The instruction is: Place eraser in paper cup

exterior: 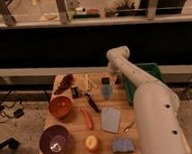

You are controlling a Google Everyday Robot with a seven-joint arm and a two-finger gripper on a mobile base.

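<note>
just beside the eraser (106, 80) the tool (113, 78) hangs, jaws apart — its tips hard to make out.

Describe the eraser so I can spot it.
On the wooden table, look along the far edge beside the green tray, where the gripper hangs. The eraser is the small flat black block just behind the blue-grey cup, far shorter than the long black-handled tool.

it looks like a robot lab: a wooden table (105, 140) of mixed things, the gripper (113, 80) over its 1 o'clock edge, wires (7, 111) on the floor (24, 126) at 9 o'clock.
</note>
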